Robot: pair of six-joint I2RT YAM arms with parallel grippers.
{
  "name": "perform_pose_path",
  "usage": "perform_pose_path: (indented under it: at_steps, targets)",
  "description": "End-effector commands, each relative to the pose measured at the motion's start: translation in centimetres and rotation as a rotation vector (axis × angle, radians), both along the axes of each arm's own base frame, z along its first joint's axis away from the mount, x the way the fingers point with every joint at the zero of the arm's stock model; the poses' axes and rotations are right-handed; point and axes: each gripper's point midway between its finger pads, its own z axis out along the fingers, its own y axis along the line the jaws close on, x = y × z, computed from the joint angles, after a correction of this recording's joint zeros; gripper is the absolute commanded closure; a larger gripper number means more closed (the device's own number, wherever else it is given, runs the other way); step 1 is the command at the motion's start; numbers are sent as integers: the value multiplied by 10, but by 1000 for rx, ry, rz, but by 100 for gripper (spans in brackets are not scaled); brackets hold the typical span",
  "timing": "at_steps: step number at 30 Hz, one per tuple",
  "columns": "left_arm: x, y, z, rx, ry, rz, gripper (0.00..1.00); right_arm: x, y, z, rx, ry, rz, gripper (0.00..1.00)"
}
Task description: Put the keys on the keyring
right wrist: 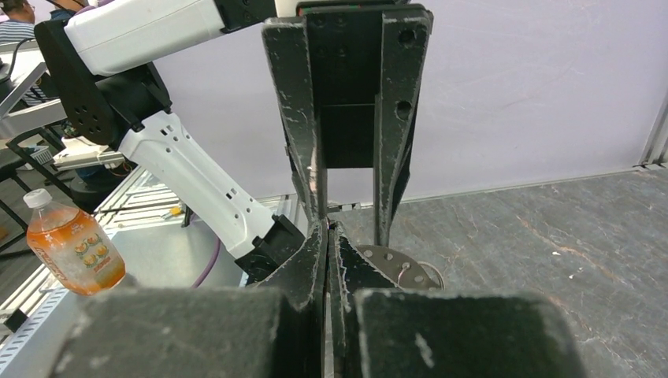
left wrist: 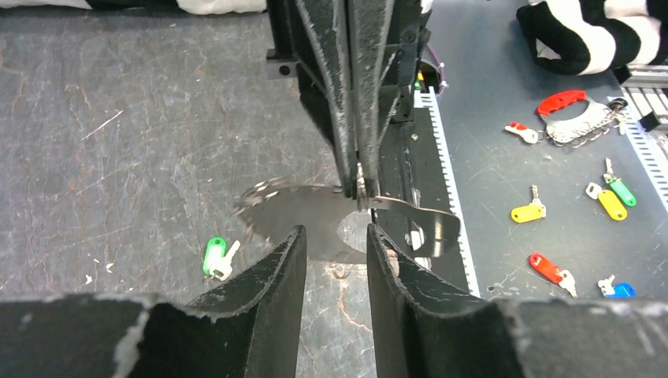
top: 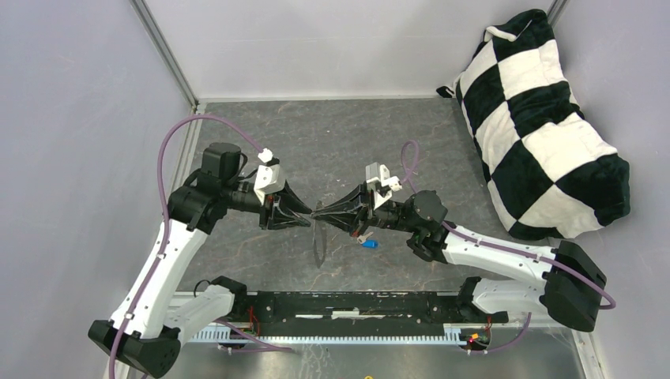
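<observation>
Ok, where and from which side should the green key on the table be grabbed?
Probably the green key by its plastic head, from above, pinching the long edges: it lies flat on the table, the head is its bulkiest part, and the blade is left free for the keyring.

Pretty clearly a robotics lab cell. Grey panel walls (top: 79, 118) on aluminium posts (top: 165, 51) box in a slate-look tabletop (top: 340, 142), black mounting rail (top: 348, 305) across the bottom.

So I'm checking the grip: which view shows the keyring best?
Left wrist: the keyring faces the camera, clamped in the right pincer. Top view shows only an edge-on sliver; right wrist, a bit past its pincer.
</observation>
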Motion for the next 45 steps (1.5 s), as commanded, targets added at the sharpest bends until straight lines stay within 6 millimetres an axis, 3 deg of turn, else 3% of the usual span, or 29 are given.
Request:
perform_pose_path:
  at_steps: [1, 10, 16, 26, 29, 40, 45]
  targets:
    - [-13, -2, 27, -72, -24, -49, 59, -4, -1, 25, 78, -52, 5, 99]
    - [-12, -3, 26, -74, -33, -60, 59, -6, 5, 25, 69, -54, 14, 99]
    - [-10, -2, 16, -57, -37, -43, 64, -6, 5, 28, 81, -50, 7, 99]
    - [-10, 0, 12, -49, -50, -34, 57, -10, 4, 30, 92, -40, 22, 99]
    - [-9, -1, 13, -49, -46, -37, 62, -11, 5, 28, 91, -35, 25, 99]
    - [-7, -1, 10, -46, -49, -19, 97, -14, 7, 31, 101, -28, 38, 99]
    - [-3, -1, 15, -61, -65, 17, 98, -19, 10, 23, 38, -21, 74, 86]
